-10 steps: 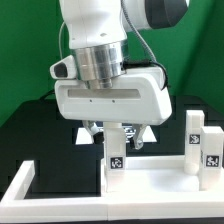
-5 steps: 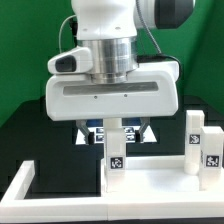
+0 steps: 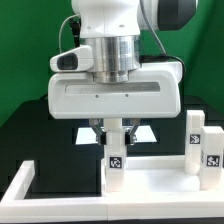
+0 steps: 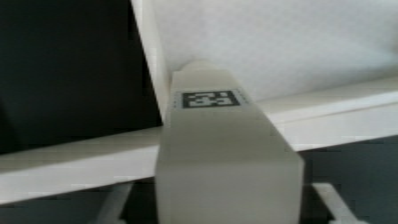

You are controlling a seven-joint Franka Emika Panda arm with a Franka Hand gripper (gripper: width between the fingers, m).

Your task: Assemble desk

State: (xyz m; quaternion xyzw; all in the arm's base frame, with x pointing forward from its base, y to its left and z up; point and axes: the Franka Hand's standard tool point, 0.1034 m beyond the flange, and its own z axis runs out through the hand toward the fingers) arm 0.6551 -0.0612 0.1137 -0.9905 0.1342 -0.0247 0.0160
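Observation:
A short square white desk leg (image 3: 115, 152) with a black-and-white tag stands upright on the white rimmed tabletop panel (image 3: 150, 190), near its front left corner in the exterior view. My gripper (image 3: 115, 130) hangs straight above it, with a dark finger pressed against each side of the leg's top, so it is shut on the leg. In the wrist view the leg (image 4: 217, 140) fills the middle, tag facing up, and the pale fingers (image 4: 121, 200) flank it. The tabletop (image 4: 267, 40) lies behind it. Two more tagged legs (image 3: 195, 135) (image 3: 211, 150) stand at the exterior view's right.
A white border strip (image 3: 20, 185) edges the black table at the exterior view's left. The marker board (image 3: 86, 133) lies flat behind the gripper. A green backdrop closes off the rear.
The fingers have closed inward from wide open onto the standing leg. The hand itself has stayed over the leg.

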